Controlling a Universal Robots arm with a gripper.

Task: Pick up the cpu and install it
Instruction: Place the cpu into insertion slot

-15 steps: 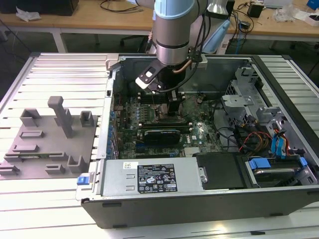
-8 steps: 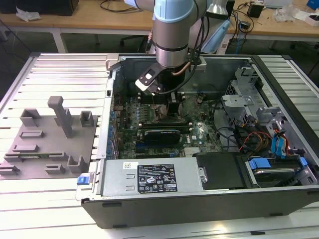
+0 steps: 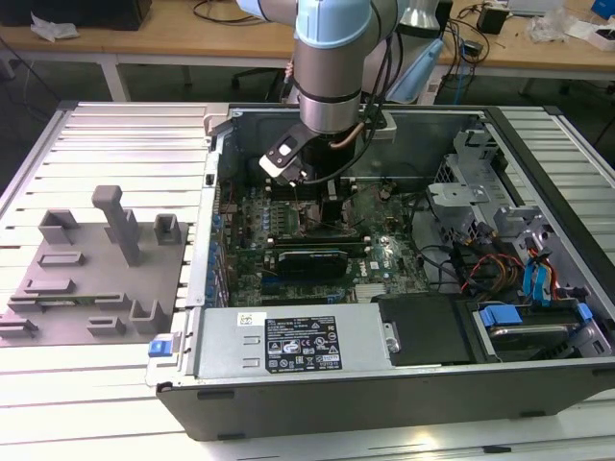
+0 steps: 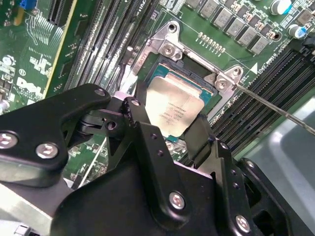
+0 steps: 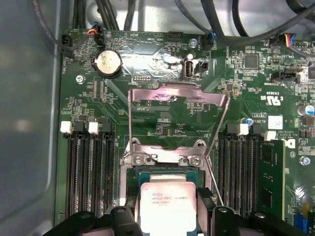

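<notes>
Noting the gripper (image 4: 170,135) at the open socket (image 5: 162,173), fingers (image 4: 140,123) clamped on the cpu (image 4: 174,108); we see the load plate (image 5: 177,93) raised.

You're boxed in down there: the end effector (image 5: 169,219) gripping the cpu (image 5: 169,206) has memory slots (image 5: 91,172) on both sides, the raised socket plate (image 5: 172,93) just beyond and a thin latch lever (image 4: 275,106) alongside. Only free way is up through the open case (image 3: 432,384).
</notes>
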